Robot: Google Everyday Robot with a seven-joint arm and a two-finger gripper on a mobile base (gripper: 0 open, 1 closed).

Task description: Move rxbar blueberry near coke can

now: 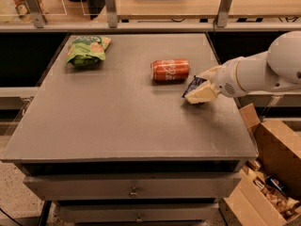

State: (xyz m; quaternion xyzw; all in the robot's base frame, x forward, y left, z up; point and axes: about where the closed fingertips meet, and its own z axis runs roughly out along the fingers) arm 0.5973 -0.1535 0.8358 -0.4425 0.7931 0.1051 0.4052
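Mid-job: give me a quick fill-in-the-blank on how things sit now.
The coke can lies on its ___.
The gripper is letting go of the rxbar just ___ of the can, as seen in the picture.
The ___ bag lies at the table's far left corner.
Missing: side; right; green.

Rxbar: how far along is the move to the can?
Done: pickup; the tool has brought the rxbar down to the table. In hand: the bar is being released, tilted, a short gap from the can, which lies on its side. Left: finish letting go of it.
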